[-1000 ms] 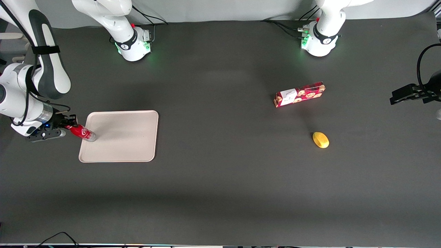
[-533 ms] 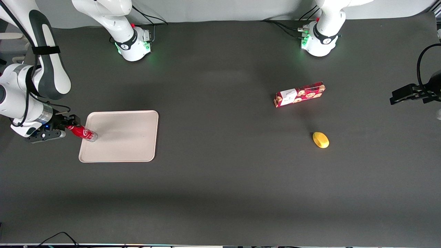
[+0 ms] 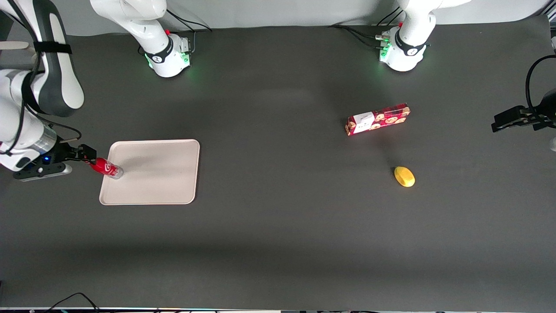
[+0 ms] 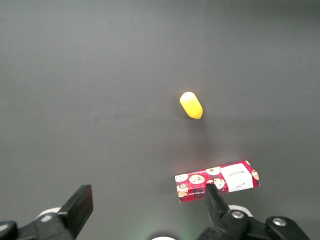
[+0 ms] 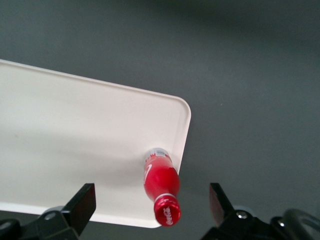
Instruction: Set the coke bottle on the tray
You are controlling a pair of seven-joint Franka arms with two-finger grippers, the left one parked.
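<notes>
The coke bottle point(image 3: 105, 168), small and red with a red cap, stands upright on the beige tray point(image 3: 160, 174), just inside the tray's rim at the working arm's end. In the right wrist view the bottle point(image 5: 161, 180) stands near a rounded corner of the tray point(image 5: 75, 130). My right gripper point(image 3: 86, 154) is above the bottle's cap. Its fingers point(image 5: 80, 205) stand wide apart on either side of the cap without touching it. The gripper point(image 5: 150, 205) is open and empty.
A long red cookie box point(image 3: 378, 118) and a yellow lemon-like object point(image 3: 404, 176) lie toward the parked arm's end of the table; both show in the left wrist view, the box point(image 4: 217, 181) and the yellow object point(image 4: 191, 105). Two arm bases point(image 3: 167, 54) stand farthest from the front camera.
The right gripper was at the bottle's neck; it has now drawn away from it toward the working arm's end. The bottle stays standing on the tray.
</notes>
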